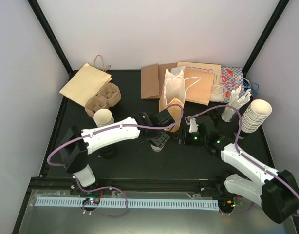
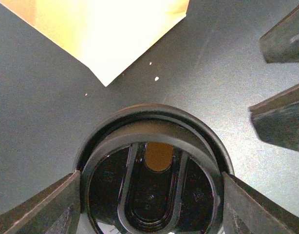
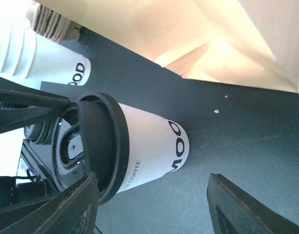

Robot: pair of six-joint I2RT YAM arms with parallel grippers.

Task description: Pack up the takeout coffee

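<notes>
Lidded coffee cup [image 3: 149, 151] stands upright on the table [image 1: 125, 105], just in front of the standing paper bag [image 1: 171, 100]. Left gripper [image 2: 150, 185] grasps it, fingers pressed on both sides of the black lid [image 2: 154, 146]. Right gripper [image 3: 152, 185] released, jaws apart, nothing between them, beside the cup, also in front of the bag.

Upright paper bag [image 1: 172, 97], pulp cup carrier [image 1: 104, 97], stacked lidless cups [image 1: 254, 117]

One black-lidded coffee cup [image 3: 149, 146] [image 3: 38, 133]. Two stacks of lidless cups [image 1: 103, 117] [image 1: 254, 114], one toward each side edge of the table [image 1: 188, 163]. One pulp carrier [image 1: 103, 97]. One upright open paper bag [image 1: 171, 97]. At least four flat paper bags [image 1: 86, 83], far edge.
</notes>
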